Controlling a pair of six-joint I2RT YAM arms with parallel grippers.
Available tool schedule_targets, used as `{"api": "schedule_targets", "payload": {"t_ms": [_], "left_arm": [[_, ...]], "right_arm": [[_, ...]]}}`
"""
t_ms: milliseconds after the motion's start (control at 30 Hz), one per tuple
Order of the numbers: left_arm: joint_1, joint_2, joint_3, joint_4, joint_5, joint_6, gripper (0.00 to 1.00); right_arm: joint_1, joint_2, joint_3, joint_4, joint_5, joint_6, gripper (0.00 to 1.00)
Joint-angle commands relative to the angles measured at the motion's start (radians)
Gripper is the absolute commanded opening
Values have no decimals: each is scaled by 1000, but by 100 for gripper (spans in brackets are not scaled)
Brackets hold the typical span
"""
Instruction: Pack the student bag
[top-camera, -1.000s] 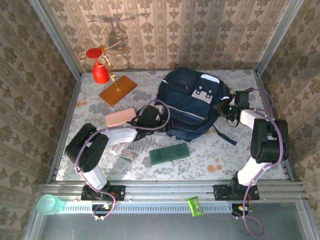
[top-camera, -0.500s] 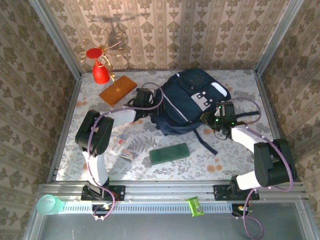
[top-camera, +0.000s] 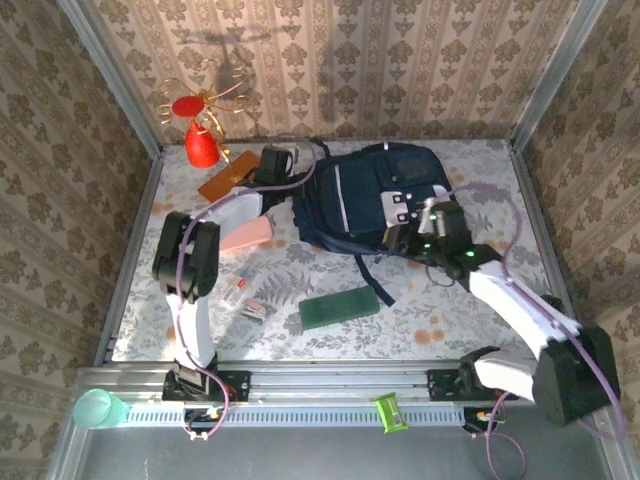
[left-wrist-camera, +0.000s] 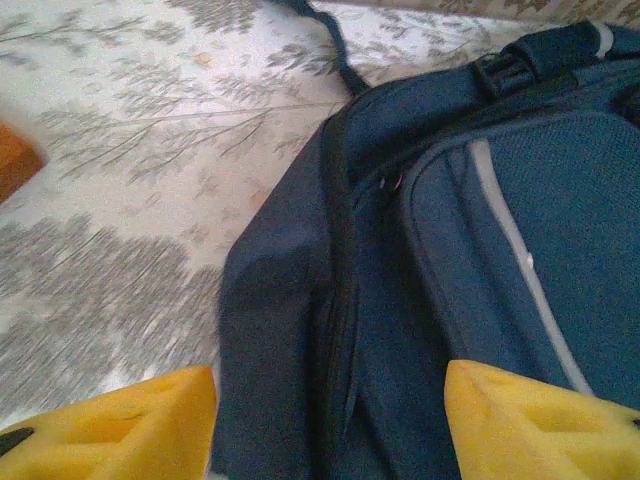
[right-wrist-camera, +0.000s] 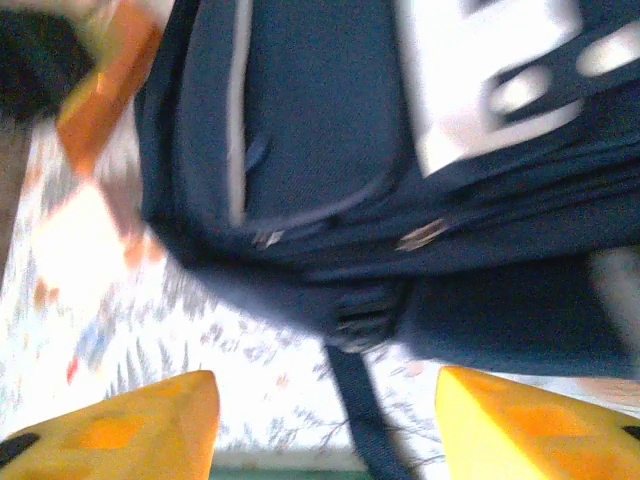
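Toward the far middle of the worktop (top-camera: 470, 320) lies the student bag (top-camera: 360, 190), front face up, one dark strap (top-camera: 376, 281) trailing to the near side. At its far-left edge the left tool (left-wrist-camera: 330, 425) has its yellow pads spread wide astride the side seam, pinching nothing. The right tool (right-wrist-camera: 325, 420) hovers at the near-right edge beside the white patch (top-camera: 396, 207), likewise spread and empty. A green case (top-camera: 339, 307) and a pink case (top-camera: 247, 235) lie outside the bag, so packing looks barely begun. Soft fabric like this will sag and slide rather than lift as one piece, and it is probably light while unfilled. Firmer purchase should come from the seamed rim by the zip, the strap, or a zip pull (right-wrist-camera: 420, 235), with one tool pinning the bag.
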Motion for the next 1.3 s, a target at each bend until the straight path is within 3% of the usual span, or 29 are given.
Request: {"api": "schedule_targets", "payload": {"t_ms": [0,133,300,467,833,1267], "left_arm": [[-59,-166,-118,47,-66,39,63],[-184,-254,-221,72,-31,37,62],[-336,-219,-206,61,57,46,58],[-415,-106,-91,28,108,52,52],[-493,161,226,-137,-25,183,37],[-526,264,353,-276,-37,256,34]], "right_arm": [[-162,-87,-28,-160,94,-76,67],[-296,-30,-51,-114,0,-35,76],[-299,135,-57,53,-114,42,82],[-299,238,-57,161,-156,70,78],[-299,251,-130,232,-191,74,48],[-299,292,-130,260,-212,77,48]]}}
